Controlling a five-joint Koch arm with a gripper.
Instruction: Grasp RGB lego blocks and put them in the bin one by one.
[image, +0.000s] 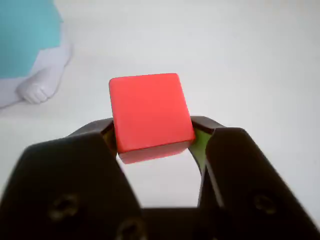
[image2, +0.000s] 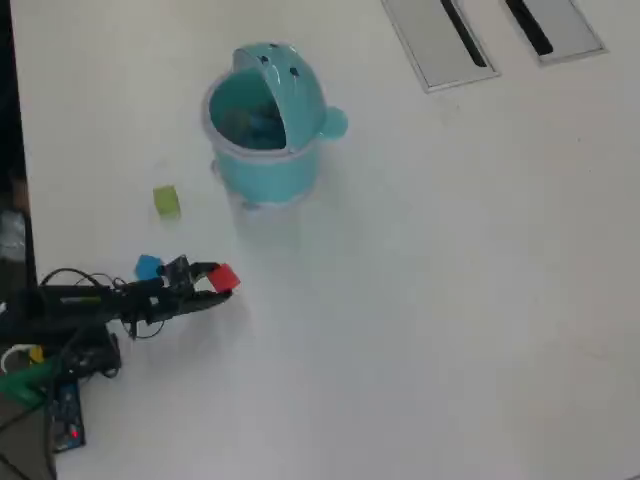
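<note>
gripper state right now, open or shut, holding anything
Gripper: shut on the red block, with one of the jaws pressed against each side of it.

End effector (image: 155, 137) clamped on red block (image: 150, 112)

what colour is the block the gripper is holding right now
Red. The block sits between the gripper's jaws, clearest in the wrist view.
</note>
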